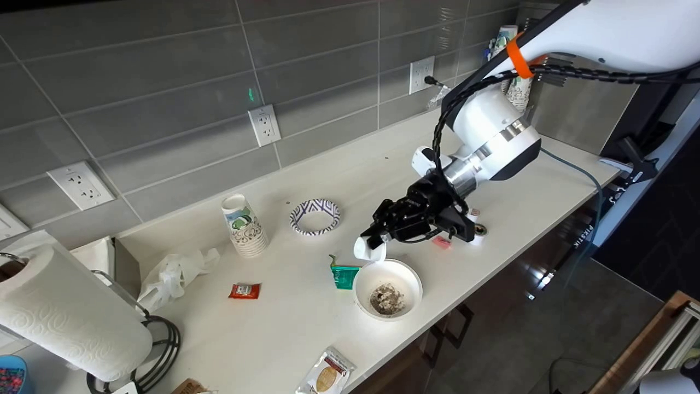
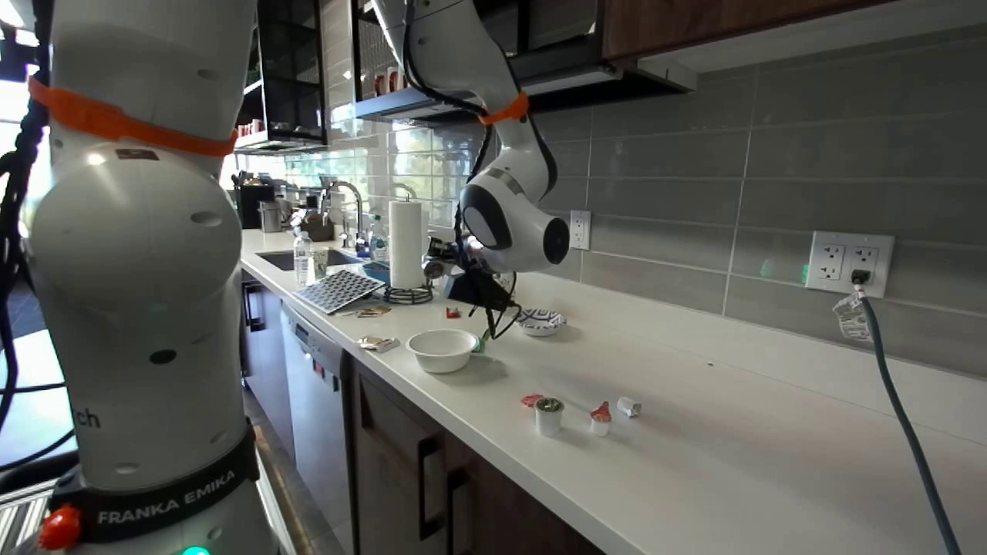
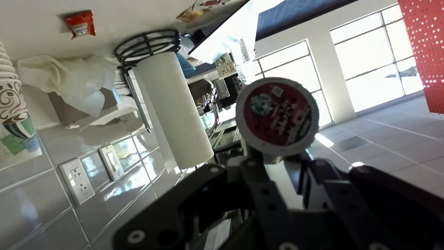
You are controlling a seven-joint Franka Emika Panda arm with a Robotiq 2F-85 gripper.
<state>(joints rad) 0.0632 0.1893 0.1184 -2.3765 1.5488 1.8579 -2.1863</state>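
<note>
Lying lower center in an exterior view was a green packet (image 1: 344,277); right and above, the black gripper (image 1: 377,242) clasped a small white plastic pod (image 1: 371,253) with a dark-red lid (image 3: 279,114), seemingly light, stiff and smooth, best held by its side wall. Just below, rightward, stood a round white bowl (image 1: 406,279).

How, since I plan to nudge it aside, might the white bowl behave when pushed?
The white bowl probably slides rather than tips, being wide for its height. It may be light, looking thin-walled. Its crumbly-looking contents might shift, yet lie low inside.
</note>
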